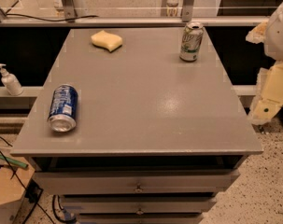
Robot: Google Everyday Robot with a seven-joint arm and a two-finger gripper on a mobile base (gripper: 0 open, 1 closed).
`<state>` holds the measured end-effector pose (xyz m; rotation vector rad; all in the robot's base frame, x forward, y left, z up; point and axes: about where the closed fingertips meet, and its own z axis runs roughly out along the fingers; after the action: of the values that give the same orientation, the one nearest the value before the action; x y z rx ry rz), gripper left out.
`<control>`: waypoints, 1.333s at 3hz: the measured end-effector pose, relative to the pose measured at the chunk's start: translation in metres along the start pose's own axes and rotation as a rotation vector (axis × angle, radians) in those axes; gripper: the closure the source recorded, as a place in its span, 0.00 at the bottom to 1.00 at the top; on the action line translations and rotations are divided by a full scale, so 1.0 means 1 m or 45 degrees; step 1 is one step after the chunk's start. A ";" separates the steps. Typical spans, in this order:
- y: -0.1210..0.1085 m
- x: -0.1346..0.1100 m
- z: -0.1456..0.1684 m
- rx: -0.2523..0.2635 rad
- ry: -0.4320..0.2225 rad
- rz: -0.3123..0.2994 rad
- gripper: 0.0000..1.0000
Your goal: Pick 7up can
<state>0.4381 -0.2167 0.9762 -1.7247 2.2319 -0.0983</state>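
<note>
Room's pretty plain. There's a grey bench (145, 106) with a soft sheen of overhead light on its top and a stack of knobbed drawers (138, 183) underneath. Behind it runs a pale ledge (131, 21) with metal posts (66, 1) and clear panels. The floor (267, 181) on the right is speckled. A white pump bottle (10, 80) stands on a side shelf at left, above black cables (1, 148) and a cardboard box (5, 190). The tool (265, 110) hangs just off the bench's right edge.
</note>
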 end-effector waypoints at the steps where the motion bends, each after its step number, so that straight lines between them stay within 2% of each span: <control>1: 0.000 0.000 0.000 0.000 0.000 0.000 0.00; 2: -0.003 -0.001 -0.003 0.024 -0.035 0.001 0.00; 3: -0.018 -0.004 -0.008 0.094 -0.107 0.001 0.00; 4: -0.042 -0.007 -0.008 0.185 -0.159 0.003 0.00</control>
<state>0.4767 -0.2230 0.9957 -1.6064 2.0833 -0.1441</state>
